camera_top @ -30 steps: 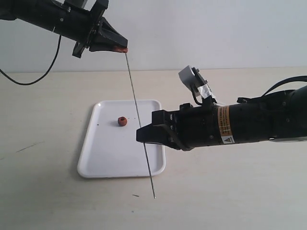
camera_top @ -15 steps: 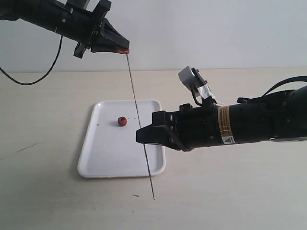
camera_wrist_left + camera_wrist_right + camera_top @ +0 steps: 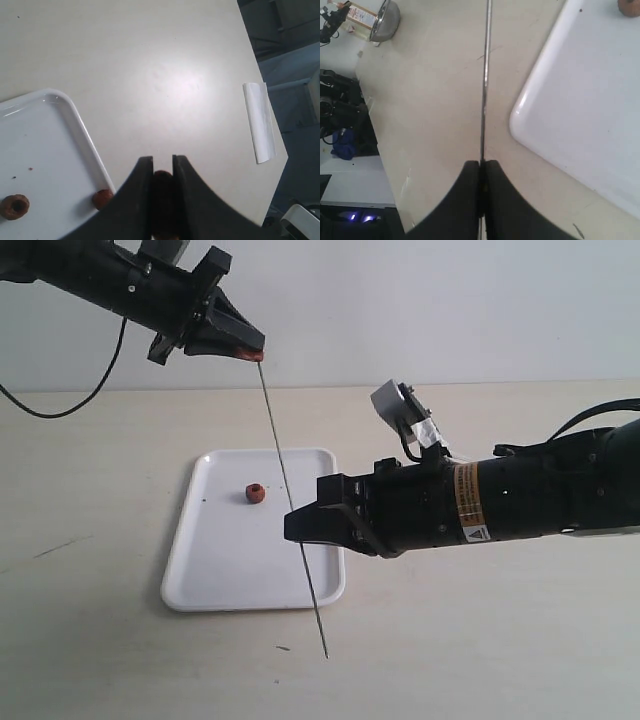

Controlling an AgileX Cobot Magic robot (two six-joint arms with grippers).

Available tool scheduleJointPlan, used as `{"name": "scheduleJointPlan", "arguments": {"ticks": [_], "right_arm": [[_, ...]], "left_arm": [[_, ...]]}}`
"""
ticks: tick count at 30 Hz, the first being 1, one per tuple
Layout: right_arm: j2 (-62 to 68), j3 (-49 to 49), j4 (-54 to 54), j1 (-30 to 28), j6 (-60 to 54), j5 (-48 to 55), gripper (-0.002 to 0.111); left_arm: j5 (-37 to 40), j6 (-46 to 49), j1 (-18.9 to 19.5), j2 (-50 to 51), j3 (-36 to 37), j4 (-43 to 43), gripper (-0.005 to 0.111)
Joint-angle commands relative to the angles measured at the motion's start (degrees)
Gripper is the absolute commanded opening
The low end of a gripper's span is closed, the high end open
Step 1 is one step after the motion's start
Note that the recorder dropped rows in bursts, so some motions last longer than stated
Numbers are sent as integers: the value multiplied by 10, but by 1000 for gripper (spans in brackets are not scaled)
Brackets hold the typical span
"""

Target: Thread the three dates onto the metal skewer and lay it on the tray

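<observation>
My left gripper [image 3: 252,352] is raised at the back left, shut on a reddish-brown date [image 3: 162,178] that sits at the upper tip of the metal skewer [image 3: 285,480]. The skewer slants down over the white tray [image 3: 230,560], and its lower end hangs past the tray's front edge. My right gripper [image 3: 290,523] is shut on the skewer's lower half [image 3: 484,75]. A second date [image 3: 255,493] lies on the tray. In the left wrist view a third date [image 3: 101,198] shows by the tray's rim, partly hidden behind a finger.
A white paper strip [image 3: 260,122] lies near the table's edge. A metal bowl [image 3: 385,20] and a small bottle [image 3: 359,15] stand off the table's far side in the right wrist view. The right arm's body [image 3: 500,500] stretches over the table's right half.
The left gripper with its date has shifted slightly down and left at the skewer's top. The skewer has tilted a little, its lower tip swinging right. The right gripper stays put.
</observation>
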Motion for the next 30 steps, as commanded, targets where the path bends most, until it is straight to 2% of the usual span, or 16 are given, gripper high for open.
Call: {"name": "scheduleJointPlan", "arguments": {"ticks": [1,18,30], "right_arm": [[1,-4,-1,-3,-7,-14,0],[1,-4,-10,-3,-6,-14,0],[1,-4,-16,-3,5,-20,0]], "left_arm": [[4,2,-2,-5,0,4,0],[4,1,0,-5,0,9,0],[4,-54,0,-5,0,3,0]]}}
